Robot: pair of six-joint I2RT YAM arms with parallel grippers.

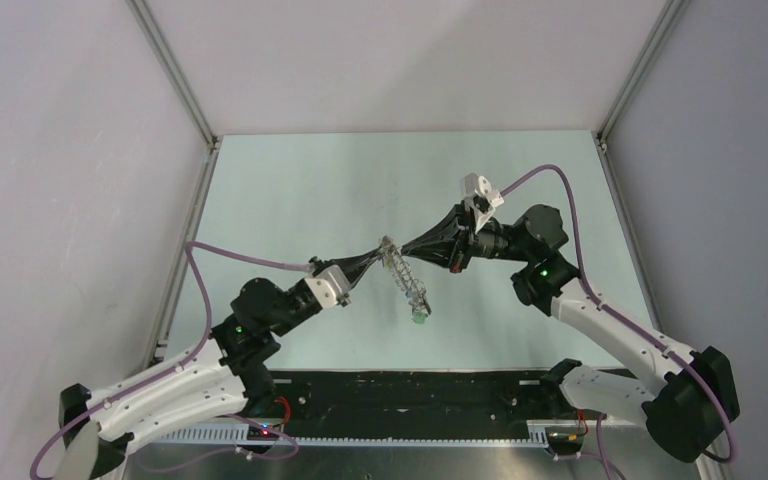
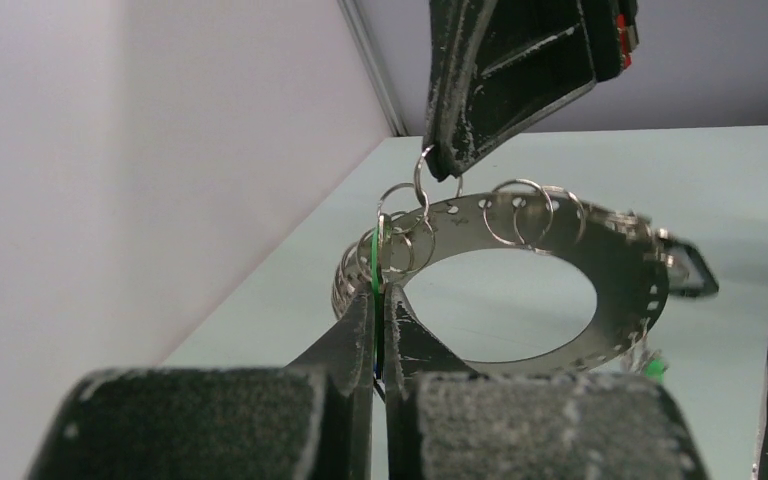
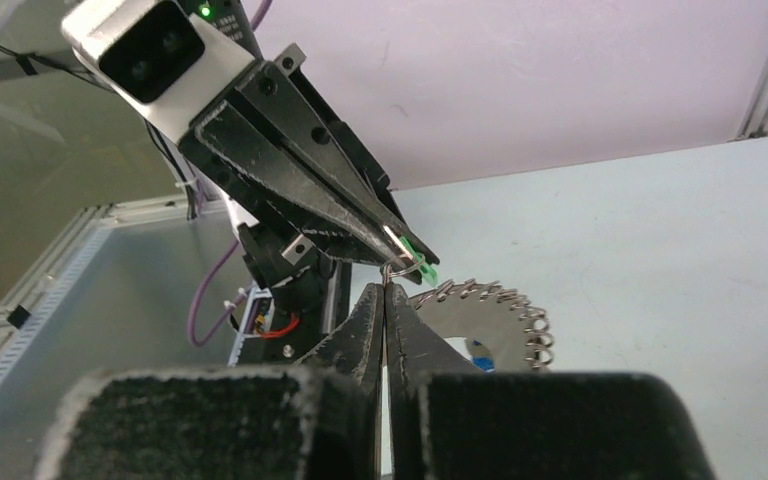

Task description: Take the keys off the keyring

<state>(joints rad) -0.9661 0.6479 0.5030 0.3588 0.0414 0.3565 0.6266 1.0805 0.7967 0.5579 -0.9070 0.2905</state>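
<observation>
Keyring [image 1: 408, 285] hangs aloft over the worktop [image 1: 290, 200].
Your left wrist view shows the left tool [image 2: 380, 300] clamped shut on a green tag [image 2: 373, 265]; the right wrist view, the right tool [image 3: 385, 295] pinching a small ring [image 3: 393, 269].

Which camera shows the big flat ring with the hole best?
The left wrist camera. There the keyring shows its flat face, its big hole and the small rings hooked along its edge. The top camera sees the keyring tiny and nearly edge-on; the right wrist camera catches only a piece.
</observation>
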